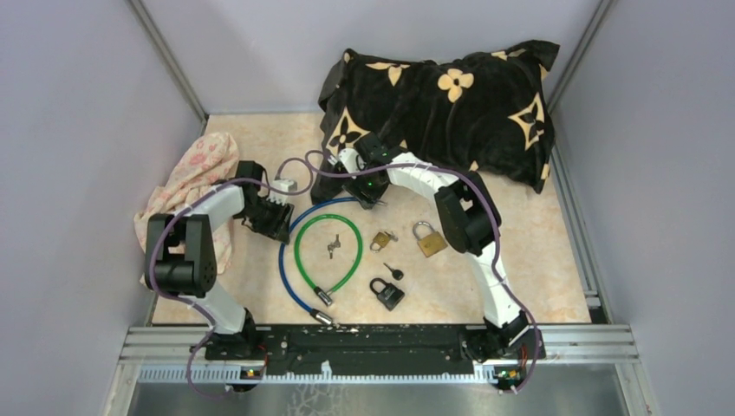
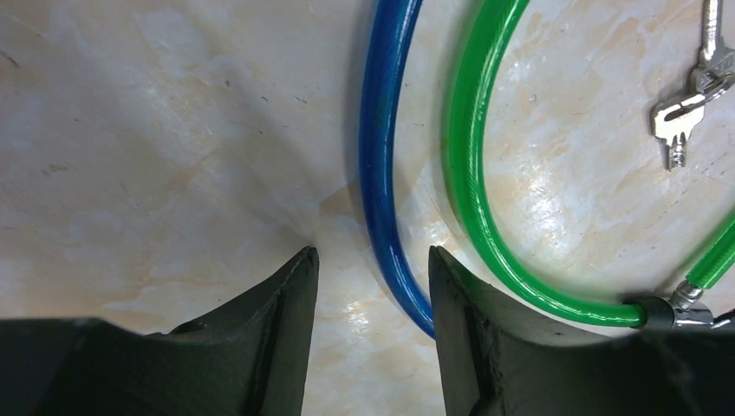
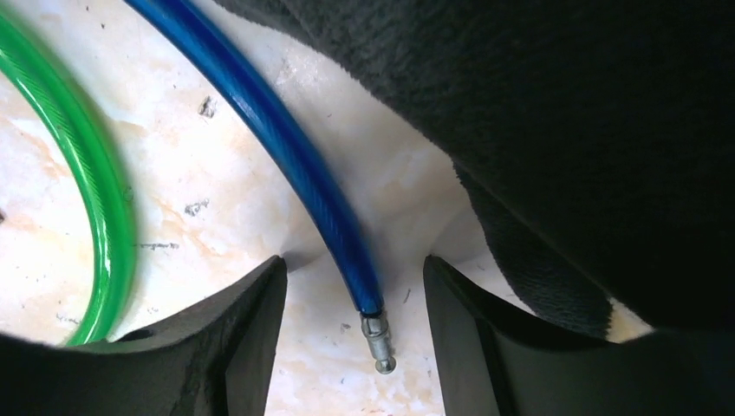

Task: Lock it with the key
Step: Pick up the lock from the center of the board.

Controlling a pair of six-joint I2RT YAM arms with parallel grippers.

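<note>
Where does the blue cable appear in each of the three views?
Top external: the blue cable curves left of centre, just outside the green cable.
Left wrist: it runs down the middle, left of the green one.
Right wrist: it slants from top left to centre, ending in a metal tip.
Shared landmark: the green cable, beside it in every view.
</note>
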